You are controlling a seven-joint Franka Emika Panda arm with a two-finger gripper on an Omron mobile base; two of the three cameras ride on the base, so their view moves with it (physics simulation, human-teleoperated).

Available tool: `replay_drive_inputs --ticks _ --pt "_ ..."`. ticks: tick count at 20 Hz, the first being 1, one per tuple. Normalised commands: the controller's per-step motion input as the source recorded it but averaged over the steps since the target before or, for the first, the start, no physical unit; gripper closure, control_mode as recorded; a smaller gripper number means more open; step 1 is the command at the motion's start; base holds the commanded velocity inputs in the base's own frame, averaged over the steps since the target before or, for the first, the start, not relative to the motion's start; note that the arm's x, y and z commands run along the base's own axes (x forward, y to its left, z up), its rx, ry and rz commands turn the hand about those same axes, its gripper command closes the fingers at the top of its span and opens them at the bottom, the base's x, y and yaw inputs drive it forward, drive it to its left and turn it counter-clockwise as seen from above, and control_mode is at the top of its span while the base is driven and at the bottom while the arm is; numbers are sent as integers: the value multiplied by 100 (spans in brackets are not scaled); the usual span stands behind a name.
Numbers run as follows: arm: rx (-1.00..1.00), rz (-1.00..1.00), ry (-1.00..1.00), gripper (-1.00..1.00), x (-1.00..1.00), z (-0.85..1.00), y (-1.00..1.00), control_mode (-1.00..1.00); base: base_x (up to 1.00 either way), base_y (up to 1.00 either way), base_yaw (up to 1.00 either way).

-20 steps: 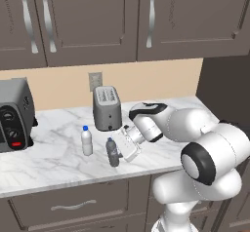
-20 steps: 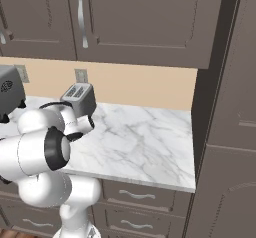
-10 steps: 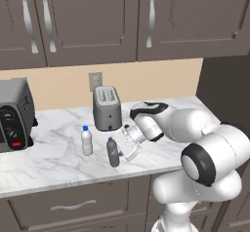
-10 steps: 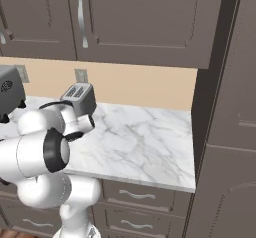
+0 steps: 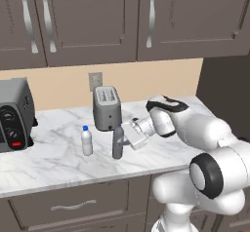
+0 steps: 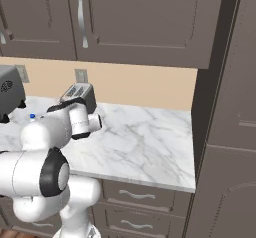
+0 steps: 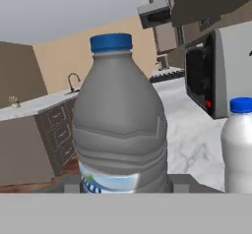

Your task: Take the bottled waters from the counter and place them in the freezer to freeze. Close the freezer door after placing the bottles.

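Observation:
The darker grey see-through bottled water (image 5: 117, 142) is held upright just above the white marble counter (image 5: 53, 163), in front of the toaster. My gripper (image 5: 123, 139) reaches in from the right and is shut on it. In the hand view this bottle (image 7: 120, 125) stands between my fingertips (image 7: 179, 183), blue cap up. The whitish bottled water (image 5: 87, 141) stands a short way to its left, apart from it, and appears at the right edge of the hand view (image 7: 239, 149). Its blue cap (image 6: 32, 116) peeks past my arm in the right base view. The freezer and its door are out of view.
A silver toaster (image 5: 107, 108) stands just behind the bottles. A grey and black countertop oven (image 5: 14, 121) sits at the far left. Upper cabinets (image 5: 97, 16) hang above. A tall dark cabinet (image 6: 225, 107) bounds the counter (image 6: 145, 142) on the right.
My fingers have closed in on the grey bottle. The arm has lifted it a little, and the whitish bottle stays where it was.

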Motion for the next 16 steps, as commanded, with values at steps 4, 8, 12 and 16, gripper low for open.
replay_drive_inputs --ticks 4,8,12,16 --pt "12 -6 0 100 -61 60 -19 -100 0 0 0" --pt "1 -8 -3 100 -69 44 -36 -100 0 0 0" --pt "0 -7 -2 100 -56 57 -42 -100 0 0 0" --pt "-3 -11 0 100 -7 54 -56 -100 0 0 0"
